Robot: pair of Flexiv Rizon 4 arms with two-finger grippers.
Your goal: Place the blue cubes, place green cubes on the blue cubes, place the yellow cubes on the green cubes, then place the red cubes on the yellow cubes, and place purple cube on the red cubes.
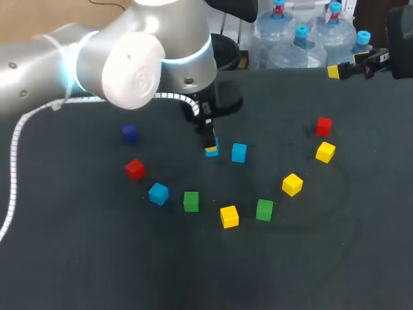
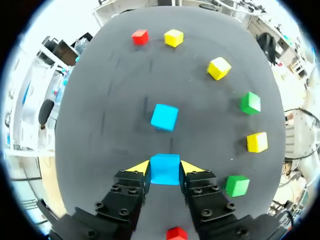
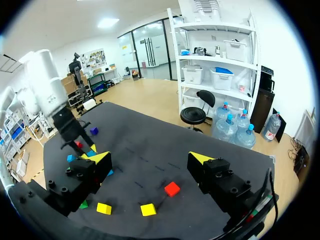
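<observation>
L gripper point(image 1: 211, 148) is down mid-tabletop point(image 1: 97, 258), a bit twd the far edge, fingers clamped on a blue cube point(image 2: 165, 172) from both sides. Can't tell if the cube touches the surface. Second blue cube point(image 1: 239, 152) sits just beside it, on the right-edge side, apart.

An arc runs nearer the front edge: third blue cube point(image 1: 158, 193), green cube point(image 1: 191, 201), yellow cube point(image 1: 229, 216), other green cube point(image 1: 264, 209). It goes on with second yellow cube point(image 1: 292, 184), third yellow cube point(image 1: 325, 152) and red cube point(image 1: 324, 126), climbing twd the right edge.

Purple cube point(image 1: 130, 133) and other red cube point(image 1: 134, 169) lie left of centre.

R gripper point(image 3: 150, 160) is up at the far right corner, fingers wide apart.
</observation>
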